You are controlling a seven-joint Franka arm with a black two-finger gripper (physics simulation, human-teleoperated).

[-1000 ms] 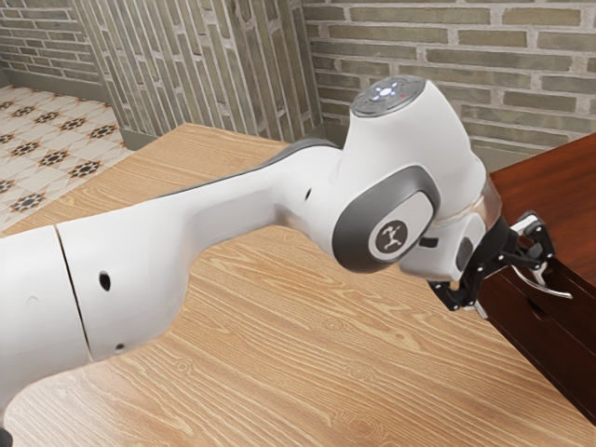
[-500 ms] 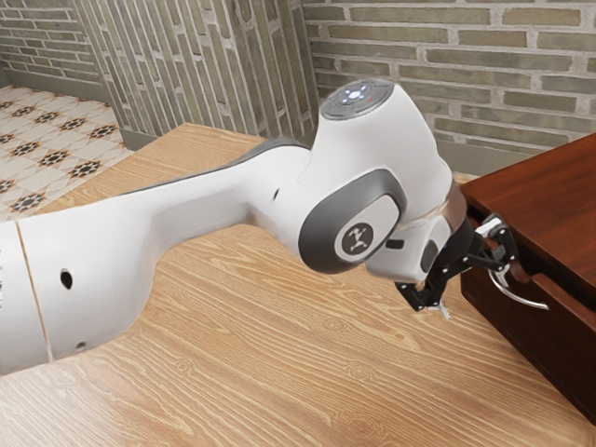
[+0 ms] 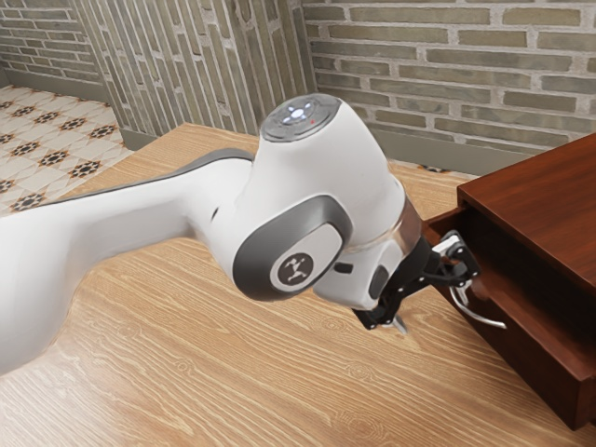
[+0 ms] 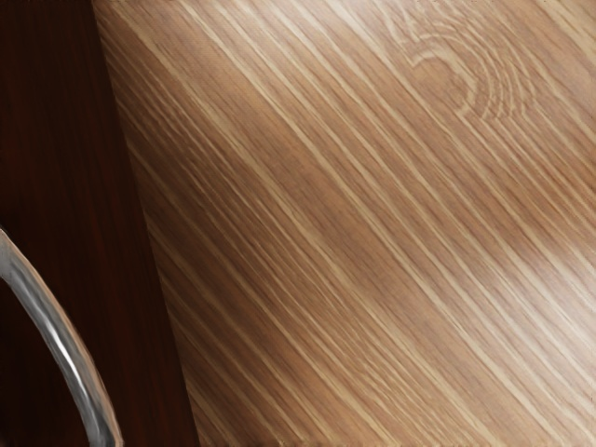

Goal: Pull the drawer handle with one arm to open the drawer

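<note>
The white arm (image 3: 307, 214) reaches in from the exterior view's left across the light wooden table (image 3: 233, 372) to a dark red-brown cabinet (image 3: 545, 191) standing on the table at the exterior view's right. The drawer (image 3: 531, 358) stands partly out of the cabinet, its front pushed out toward the arm, with a shadowed gap between the cabinet's top board and the drawer's upper edge. The handle (image 3: 481, 315) is 1 curved silver bar on the drawer front; its long axis lies level along that front, running from the end nearest the arm toward the exterior view's lower right, and its bow bulges away from the drawer toward the table. The black gripper (image 3: 454, 264) is hooking the handle at the end nearest the arm with 1 finger, its 2 fingers spread wide and the other standing free over the table. In the wrist view the handle (image 4: 56, 345) arcs across the dark drawer (image 4: 65, 140) front, with the table (image 4: 372, 233) beside it.
</note>
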